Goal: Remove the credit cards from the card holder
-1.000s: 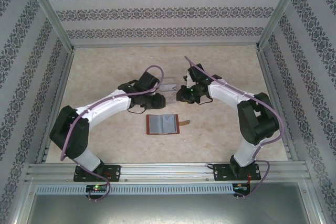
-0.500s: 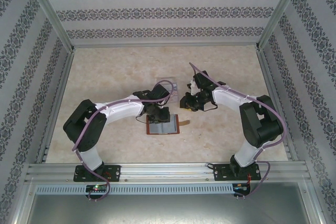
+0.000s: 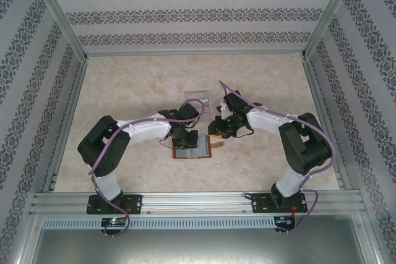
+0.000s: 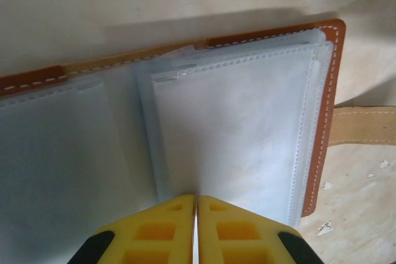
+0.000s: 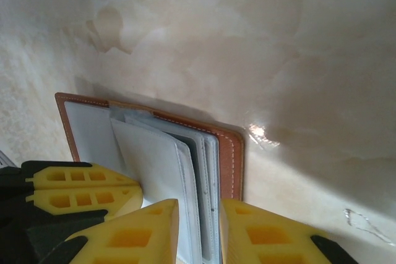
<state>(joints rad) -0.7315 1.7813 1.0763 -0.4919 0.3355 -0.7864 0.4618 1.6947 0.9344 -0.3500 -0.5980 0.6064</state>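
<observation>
The brown leather card holder [image 3: 193, 151] lies open on the table, its strap tab [image 3: 218, 144] pointing right. My left gripper [image 3: 185, 138] is shut, its yellow tips [image 4: 196, 201] resting on the grey-blue pockets [image 4: 247, 122] near the fold. My right gripper [image 3: 216, 132] is at the holder's right edge. It stands open [image 5: 200, 214], just short of the stack of pocket leaves [image 5: 185, 165]. The credit cards are hidden inside the pockets. The left gripper's fingers [image 5: 80, 187] show in the right wrist view.
A clear plastic box [image 3: 197, 100] stands just behind the two grippers. Patterned walls and metal rails enclose the pale table [image 3: 136, 85]. There is free room to the left, right and back.
My left arm swung from the clear box down onto the open holder. My right gripper came forward and down to the holder's right edge, near the pocket leaves.
</observation>
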